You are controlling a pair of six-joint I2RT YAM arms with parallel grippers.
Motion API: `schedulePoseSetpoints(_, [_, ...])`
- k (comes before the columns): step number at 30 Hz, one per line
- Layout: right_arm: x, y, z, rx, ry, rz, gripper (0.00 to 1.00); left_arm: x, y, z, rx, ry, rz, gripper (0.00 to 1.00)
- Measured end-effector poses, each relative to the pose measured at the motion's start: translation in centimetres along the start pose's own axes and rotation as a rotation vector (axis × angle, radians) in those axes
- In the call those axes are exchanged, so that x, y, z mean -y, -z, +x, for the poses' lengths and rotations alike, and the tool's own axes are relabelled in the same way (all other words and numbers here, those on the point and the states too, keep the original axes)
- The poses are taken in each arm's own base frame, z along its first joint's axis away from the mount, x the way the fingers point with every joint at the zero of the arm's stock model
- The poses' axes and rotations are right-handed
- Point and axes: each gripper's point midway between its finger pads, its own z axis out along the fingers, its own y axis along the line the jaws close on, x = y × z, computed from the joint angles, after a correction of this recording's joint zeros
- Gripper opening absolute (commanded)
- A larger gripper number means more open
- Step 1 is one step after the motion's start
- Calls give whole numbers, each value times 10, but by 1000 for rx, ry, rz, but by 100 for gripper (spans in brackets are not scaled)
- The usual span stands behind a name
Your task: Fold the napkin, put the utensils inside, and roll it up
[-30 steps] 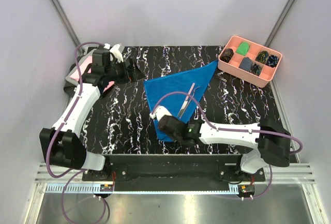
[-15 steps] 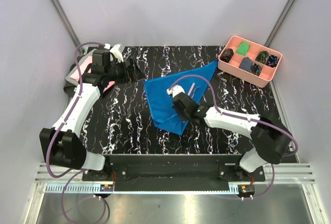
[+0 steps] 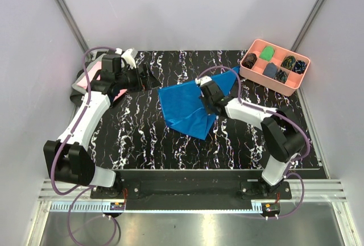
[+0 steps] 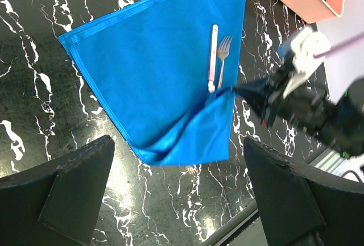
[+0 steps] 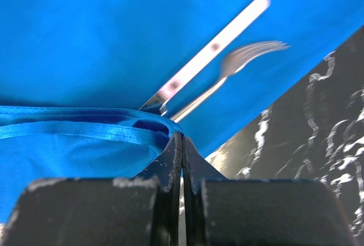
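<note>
Blue satin napkin (image 5: 85,30) edge pinched by right gripper (image 5: 182,139), raised over handles of fork (image 5: 244,55) and slim silver utensil (image 5: 222,36) just ahead. Left gripper (image 3: 149,78) spread wide, well apart.

The left arm stretches from its base towards the far left, wrist turned rightward, and the left tool (image 3: 146,79) has its fingers spread wide with nothing between them. The right arm folds at the elbow and reaches leftward, and the right tool (image 5: 182,139) is pinched tight on a lifted edge of the napkin (image 5: 85,30).
</note>
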Motion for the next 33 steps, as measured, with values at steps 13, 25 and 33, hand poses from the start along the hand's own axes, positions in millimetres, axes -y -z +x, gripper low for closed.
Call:
schedulePoseSetpoints(13, [56, -38, -28, 8, -59, 87, 0, -7, -11, 7, -36, 21, 0, 99])
schedulePoseSetpoints(25, [47, -42, -27, -21, -122, -8, 64, -9, -16, 9, -48, 28, 1, 99])
schedulePoseSetpoints(33, [27, -24, -23, -71, -283, -111, 71, -10, -16, 10, -51, 33, 0, 99])
